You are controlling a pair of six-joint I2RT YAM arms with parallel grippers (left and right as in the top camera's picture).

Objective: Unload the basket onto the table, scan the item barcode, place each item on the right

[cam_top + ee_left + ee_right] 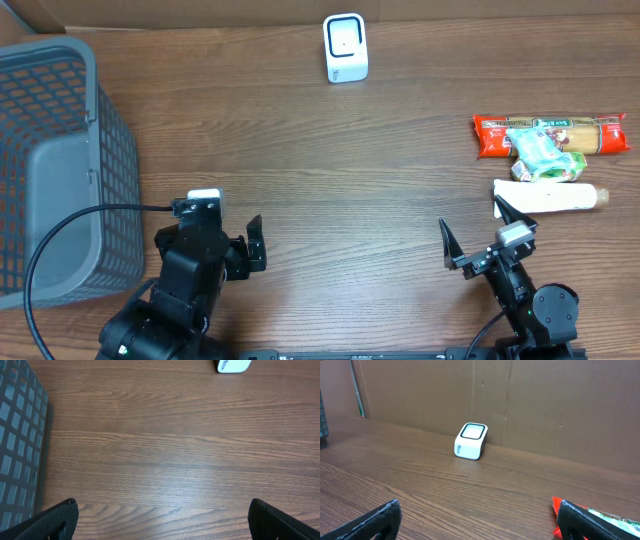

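Observation:
The white barcode scanner [345, 48] stands at the far middle of the table, seen too in the right wrist view as a scanner [471, 441] before a cardboard wall. The items lie at the right: a red packet [550, 133], a green packet [545, 158] on it, and a white tube [550, 197]. My right gripper [478, 228] is open just left of the tube, touching nothing. In its own view the right gripper [480, 520] has the red packet's corner [555, 506] beside its right finger. My left gripper [210, 235] is open over bare wood, empty in its own view [162, 520].
A grey mesh basket [60, 170] takes up the left side, its wall [20, 445] close to my left gripper. A black cable [60, 230] runs from the left arm across the basket. Brown cardboard walls off the table's far edge.

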